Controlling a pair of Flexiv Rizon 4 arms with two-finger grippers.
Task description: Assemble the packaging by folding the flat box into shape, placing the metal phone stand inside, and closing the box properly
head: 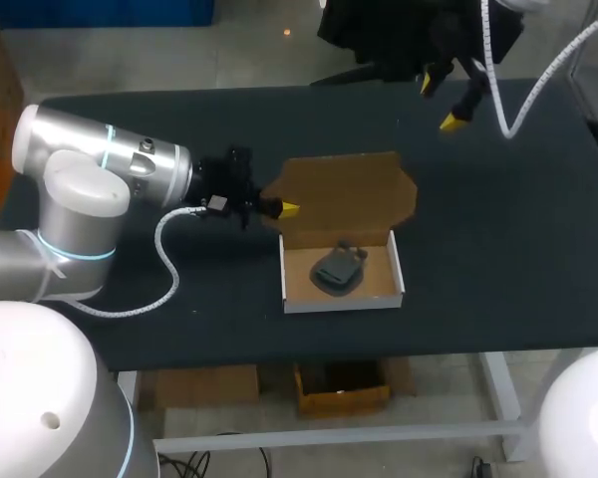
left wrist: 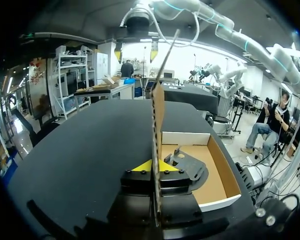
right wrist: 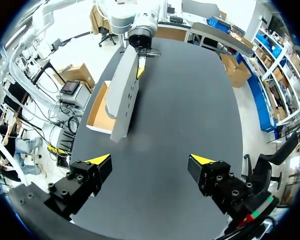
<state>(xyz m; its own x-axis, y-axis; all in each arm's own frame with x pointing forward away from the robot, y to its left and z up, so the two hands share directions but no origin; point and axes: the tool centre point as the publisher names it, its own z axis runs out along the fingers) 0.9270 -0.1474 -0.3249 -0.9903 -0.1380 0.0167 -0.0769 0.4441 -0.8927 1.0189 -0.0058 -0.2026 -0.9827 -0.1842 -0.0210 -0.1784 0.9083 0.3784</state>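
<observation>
the phone stand (head: 337, 269) lay in the open box (head: 344, 303). my left end effector (head: 279, 208) was clamped on the raised lid (head: 344, 189); lowering it slowly and squarely seemed wise. beyond, my right end effector (head: 440, 103) hung, fingers (right wrist: 102, 160) apart.

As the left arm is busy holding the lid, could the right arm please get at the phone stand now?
Probably, but only from above: the raised lid stands between the right gripper, jaws open, and the phone stand, whose box is open on top.
</observation>
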